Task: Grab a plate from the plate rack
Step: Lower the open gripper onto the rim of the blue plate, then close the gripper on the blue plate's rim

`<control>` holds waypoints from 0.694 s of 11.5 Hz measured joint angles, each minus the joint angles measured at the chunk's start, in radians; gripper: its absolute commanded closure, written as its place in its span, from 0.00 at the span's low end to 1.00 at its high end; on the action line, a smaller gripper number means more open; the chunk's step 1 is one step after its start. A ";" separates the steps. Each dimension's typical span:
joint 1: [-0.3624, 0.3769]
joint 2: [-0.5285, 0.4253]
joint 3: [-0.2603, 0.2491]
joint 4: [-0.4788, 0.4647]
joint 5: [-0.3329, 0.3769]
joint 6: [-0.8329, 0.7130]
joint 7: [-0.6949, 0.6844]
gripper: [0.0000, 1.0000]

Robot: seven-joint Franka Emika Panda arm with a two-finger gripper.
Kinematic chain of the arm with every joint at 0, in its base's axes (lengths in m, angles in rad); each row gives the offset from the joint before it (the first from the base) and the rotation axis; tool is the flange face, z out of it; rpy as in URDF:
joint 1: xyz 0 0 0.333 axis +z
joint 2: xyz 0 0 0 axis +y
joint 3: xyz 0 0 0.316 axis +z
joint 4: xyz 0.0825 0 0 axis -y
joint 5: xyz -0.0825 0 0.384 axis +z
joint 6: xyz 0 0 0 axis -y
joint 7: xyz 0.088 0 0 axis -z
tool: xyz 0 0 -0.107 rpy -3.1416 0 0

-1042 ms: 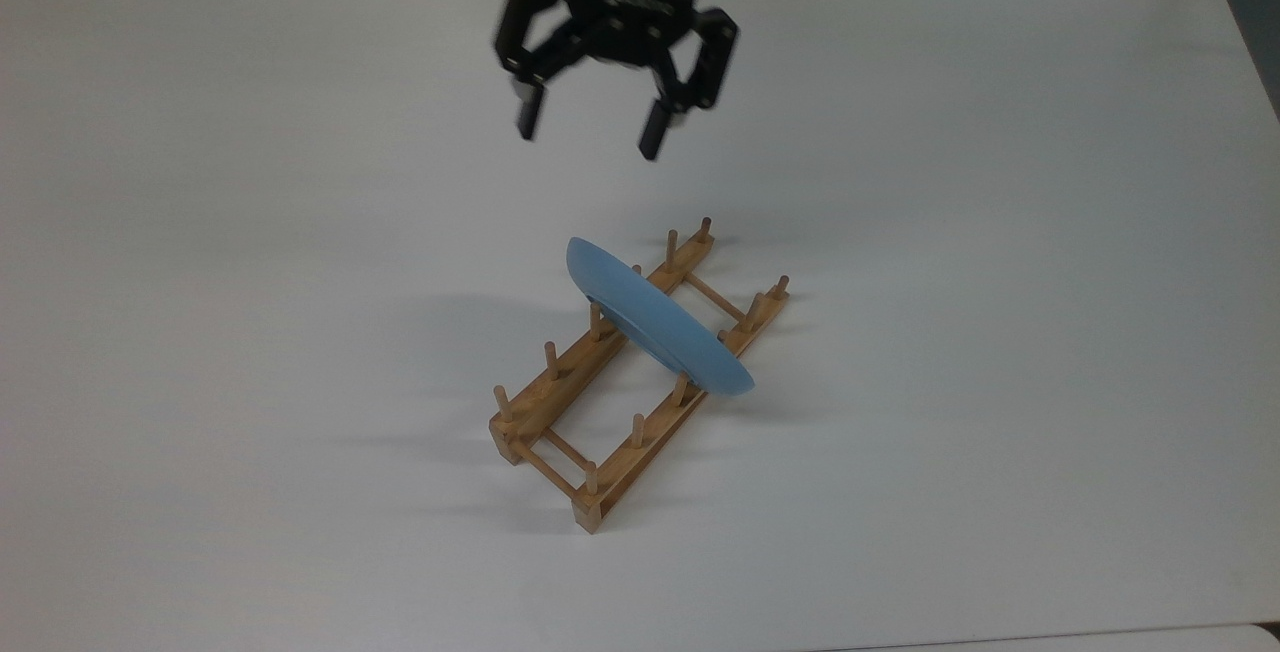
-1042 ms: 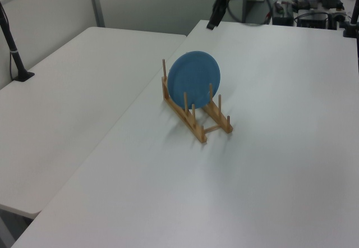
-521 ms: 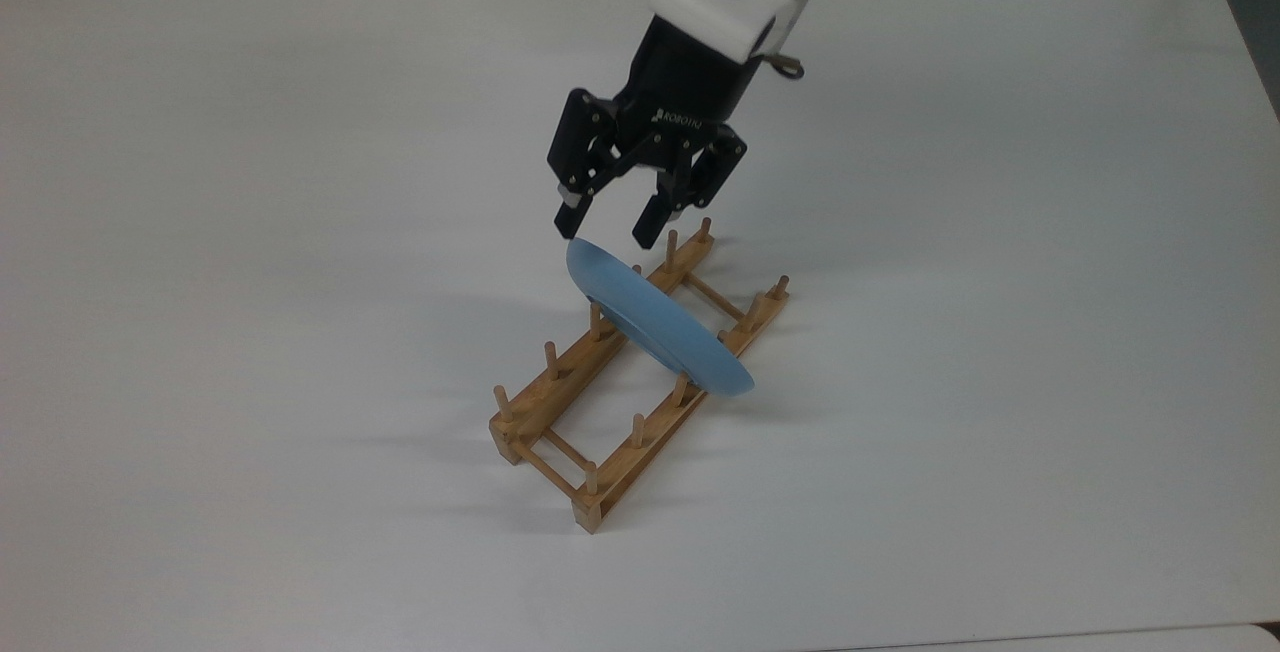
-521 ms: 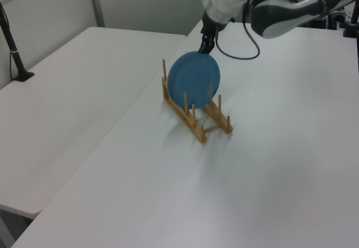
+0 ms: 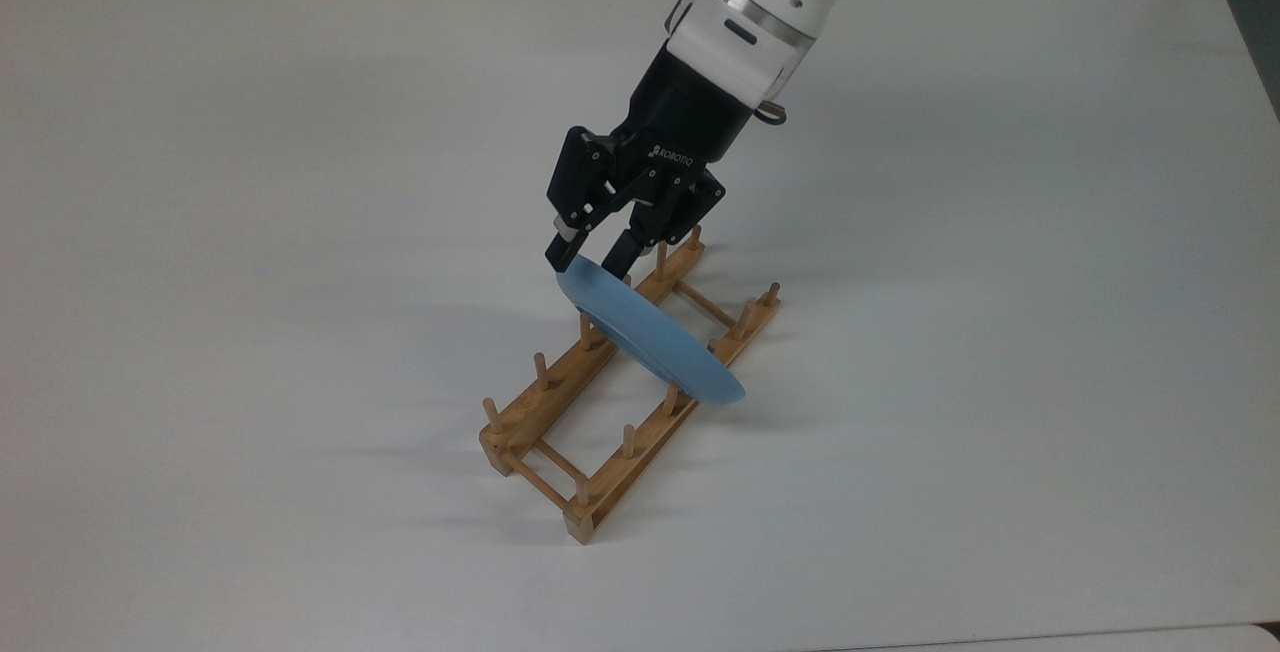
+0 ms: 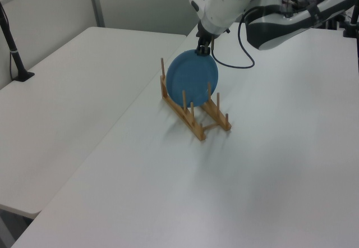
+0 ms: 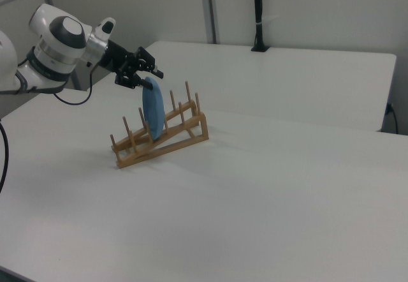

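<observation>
Round light-blue plate (image 5: 650, 337), upright

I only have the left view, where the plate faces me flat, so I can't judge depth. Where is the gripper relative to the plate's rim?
Observer: In the top view the gripper is right at the upper rim of the plate, at the rim's end toward the top view's left.
Operator: Which slot of the rack holds it?
Observer: In the top view the plate crosses both rails of the rack. Two peg pairs stand on the gripper's side and three on the other.
Operator: Is the plate upright?
Observer: In the right view it shows edge-on and nearly upright. Its top seems tipped slightly toward the gripper.
</observation>
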 measured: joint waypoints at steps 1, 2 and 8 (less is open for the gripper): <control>0.001 0.006 0.000 0.000 -0.005 0.000 0.004 0.42; 0.006 0.011 0.000 0.002 -0.005 0.000 0.007 0.42; 0.022 0.013 0.001 0.010 -0.037 0.000 0.036 0.81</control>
